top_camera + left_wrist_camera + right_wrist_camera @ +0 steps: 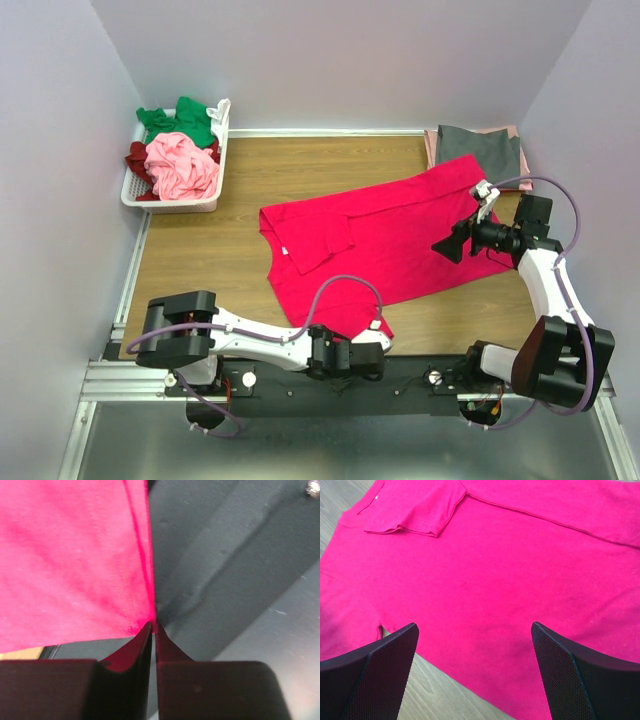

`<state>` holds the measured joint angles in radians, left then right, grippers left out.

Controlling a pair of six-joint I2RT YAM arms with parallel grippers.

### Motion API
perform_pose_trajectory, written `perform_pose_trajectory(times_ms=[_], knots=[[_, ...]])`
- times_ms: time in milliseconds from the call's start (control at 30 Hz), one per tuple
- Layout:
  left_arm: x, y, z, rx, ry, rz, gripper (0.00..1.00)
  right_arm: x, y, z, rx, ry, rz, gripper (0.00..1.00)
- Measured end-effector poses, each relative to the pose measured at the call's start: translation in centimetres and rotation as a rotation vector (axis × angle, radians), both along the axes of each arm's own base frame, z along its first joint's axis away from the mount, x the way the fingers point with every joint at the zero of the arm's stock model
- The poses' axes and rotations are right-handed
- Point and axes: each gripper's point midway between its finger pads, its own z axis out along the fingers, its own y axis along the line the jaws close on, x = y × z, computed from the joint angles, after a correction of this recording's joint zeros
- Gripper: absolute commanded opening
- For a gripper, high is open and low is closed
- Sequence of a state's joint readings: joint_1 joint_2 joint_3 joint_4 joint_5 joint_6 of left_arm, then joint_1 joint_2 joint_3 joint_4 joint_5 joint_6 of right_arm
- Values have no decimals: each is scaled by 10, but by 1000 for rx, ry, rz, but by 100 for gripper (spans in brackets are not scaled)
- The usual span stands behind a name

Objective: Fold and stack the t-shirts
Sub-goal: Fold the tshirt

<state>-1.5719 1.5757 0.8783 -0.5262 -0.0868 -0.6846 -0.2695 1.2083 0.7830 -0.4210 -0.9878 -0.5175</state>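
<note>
Top external view: the crimson-pink t-shirt point(400, 235) lies spread across the middle of the wooden table point(210, 260), with one sleeve folded in over its chest and its lower corner reaching the near edge at lower centre. The left gripper point(380, 338) sits at that corner. In the left wrist view its jaws are pinched together on the very tip of the hem, a narrow bite probably meant to lift that edge for a fold. The right gripper point(445, 246) hovers over the shirt's right part. In the right wrist view its fingers point(380, 665) stand wide apart above flat cloth, gripping nothing, seemingly lined up to take a second hold. At upper right a grey t-shirt point(482, 150) rests folded on a dusty pink t-shirt point(430, 148), which looks like the stack to join. At upper left the white slatted basket point(170, 203) holds crumpled tees point(182, 165), green, light pink and maroon.
</note>
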Motion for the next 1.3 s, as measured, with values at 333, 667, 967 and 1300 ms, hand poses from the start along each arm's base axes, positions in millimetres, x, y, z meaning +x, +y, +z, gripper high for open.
perform_pose_trajectory(times_ms=[333,667,967,1300], knots=[[14,12,-2,62,-73,40,0,0,-2,-2,-14,0,-1,100],[24,15,14,32,-122,82,0,4,-23,-9,-132,42,-81,100],[48,0,67,-187,-140,168,0,11,-89,-24,-337,170,-213,94],[73,2,81,-293,-163,216,0,5,-192,-58,-448,394,-451,73]])
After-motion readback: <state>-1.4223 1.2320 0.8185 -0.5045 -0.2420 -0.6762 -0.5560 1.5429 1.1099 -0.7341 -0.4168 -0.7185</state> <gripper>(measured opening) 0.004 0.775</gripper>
